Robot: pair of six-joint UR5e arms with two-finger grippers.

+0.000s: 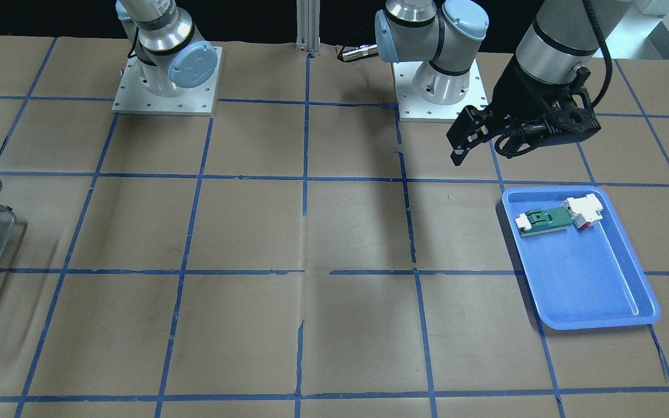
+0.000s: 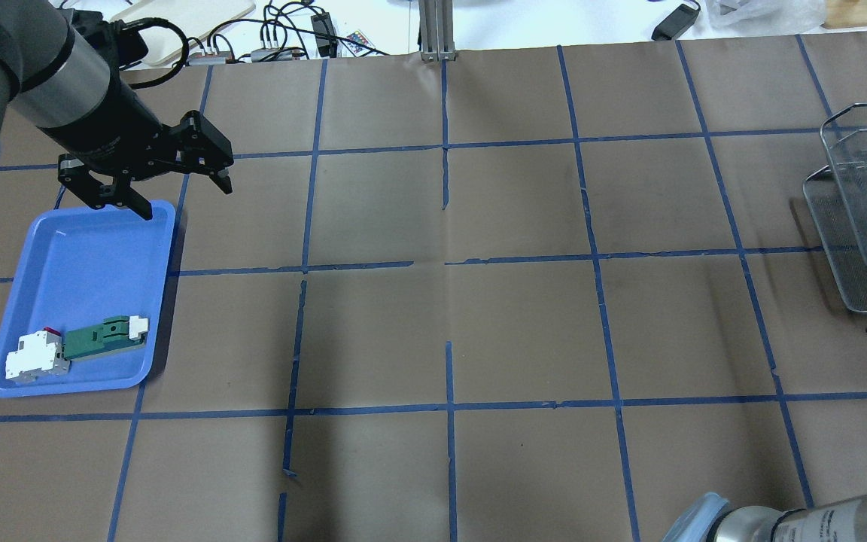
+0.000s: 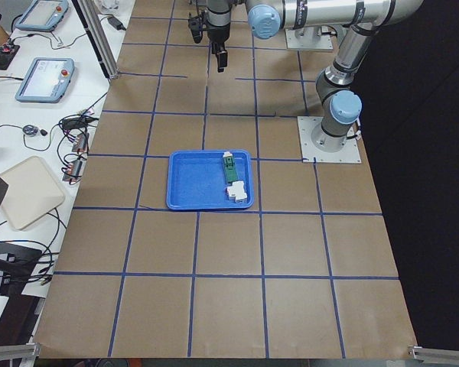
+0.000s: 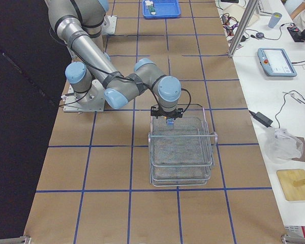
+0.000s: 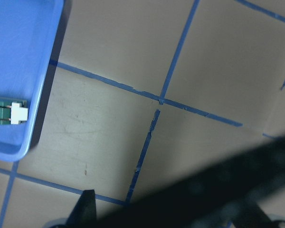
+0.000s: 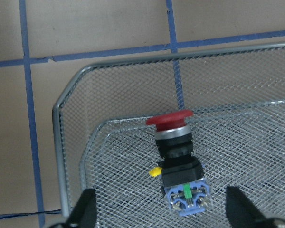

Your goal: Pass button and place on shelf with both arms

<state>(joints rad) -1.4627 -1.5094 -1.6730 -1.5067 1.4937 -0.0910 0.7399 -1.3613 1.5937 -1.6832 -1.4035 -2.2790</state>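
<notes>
Four fixed cams, two wrist ones
Right wrist cam stares down close past its fingers (image 6: 85, 209) into the shelf (image 6: 109, 180); overhead shares that.

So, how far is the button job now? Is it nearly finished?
Done: the button lies inside the shelf, so the pass and the placing look finished. In hand: nothing. The right gripper is open above the button, and the left gripper is open and empty over the table beside the blue tray. Left: probably only to lift the right gripper away.
</notes>
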